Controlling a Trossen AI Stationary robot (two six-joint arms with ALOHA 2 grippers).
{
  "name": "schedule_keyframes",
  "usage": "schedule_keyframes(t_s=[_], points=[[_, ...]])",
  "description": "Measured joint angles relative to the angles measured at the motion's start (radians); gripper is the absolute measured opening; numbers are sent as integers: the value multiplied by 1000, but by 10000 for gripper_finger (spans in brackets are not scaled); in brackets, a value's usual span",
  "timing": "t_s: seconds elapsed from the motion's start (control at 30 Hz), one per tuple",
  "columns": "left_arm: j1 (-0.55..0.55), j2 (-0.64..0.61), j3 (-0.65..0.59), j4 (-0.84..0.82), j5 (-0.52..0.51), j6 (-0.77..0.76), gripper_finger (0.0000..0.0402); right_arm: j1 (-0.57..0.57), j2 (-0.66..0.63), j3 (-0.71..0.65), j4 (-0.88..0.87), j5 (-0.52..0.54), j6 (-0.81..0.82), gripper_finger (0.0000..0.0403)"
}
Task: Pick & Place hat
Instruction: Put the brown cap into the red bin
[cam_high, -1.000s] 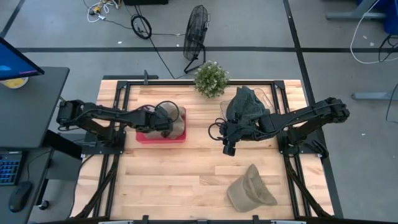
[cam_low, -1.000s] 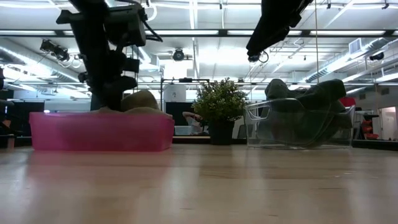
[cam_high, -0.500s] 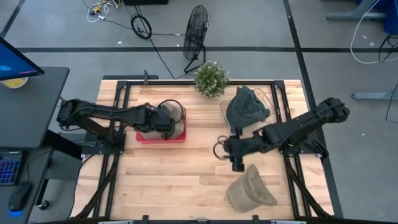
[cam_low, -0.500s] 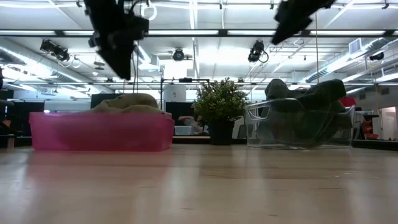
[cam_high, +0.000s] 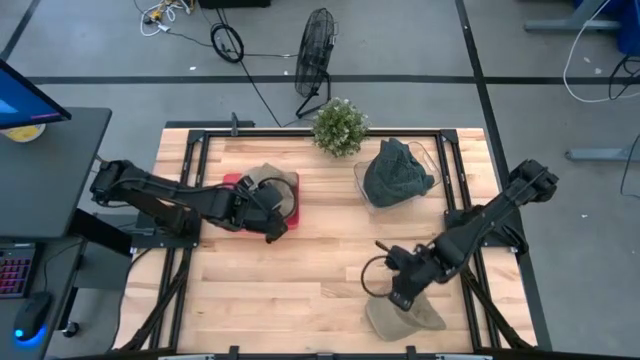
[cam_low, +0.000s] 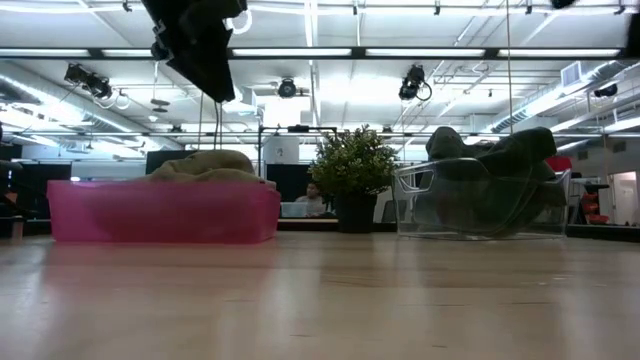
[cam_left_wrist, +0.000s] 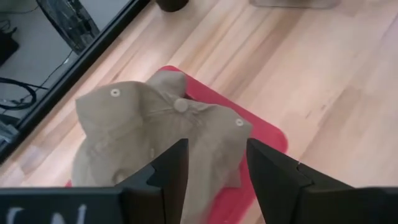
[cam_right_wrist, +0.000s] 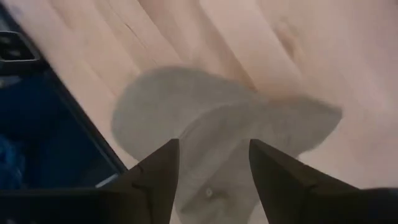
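A tan hat (cam_high: 412, 316) lies flat on the table near its near edge, also in the right wrist view (cam_right_wrist: 217, 118). My right gripper (cam_high: 398, 296) hovers over it, open, its fingers (cam_right_wrist: 214, 149) standing on either side of the hat without touching it. A second tan hat (cam_high: 272, 186) rests in the pink bin (cam_high: 232, 183), heaped above its rim in the low view (cam_low: 205, 165). My left gripper (cam_high: 274, 222) is open and raised above the bin's near side, with that hat (cam_left_wrist: 155, 124) below and ahead of its fingers (cam_left_wrist: 216, 149).
A clear container (cam_high: 362, 186) at the far right holds dark green hats (cam_high: 397, 170). A potted plant (cam_high: 340, 125) stands at the far edge between the bin and the container. Bare wood lies in the table's middle and near left. Black frame rails run along the table's sides.
My right gripper has travelled from beside the clear container toward the near edge and now hangs over the tan hat on the table. My left gripper has risen out of the pink bin and drawn back toward the near edge; the hat stays in the bin.
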Motion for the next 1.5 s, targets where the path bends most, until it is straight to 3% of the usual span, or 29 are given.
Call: schedule_keyframes(t_s=[0.2, 0.7, 0.8, 0.93, 1.03, 1.2, 1.5], points=[[-53, 0, 0, 2, -3, -43, 167, 65, 88, 0, 2, 0, 164, 197], [-103, 0, 0, 64, -21, -28, 167, 81, 221, -1, 46, -35, 303, 190], [-103, 0, 0, 65, -22, 13, 167, 85, 223, -1, 62, -41, 306, 156], [-103, 0, 0, 66, -21, 47, 167, 85, 220, -1, 104, -41, 311, 64], [-103, 0, 0, 67, -21, 97, 167, 83, 218, -1, 194, -30, 263, 12], [-102, 0, 0, 68, -21, 120, 167, 38, 212, 10, 302, 10, 184, 13], [-128, 0, 0, 73, -21, 115, 167, -133, 203, 163, 336, 228, -234, 7]])
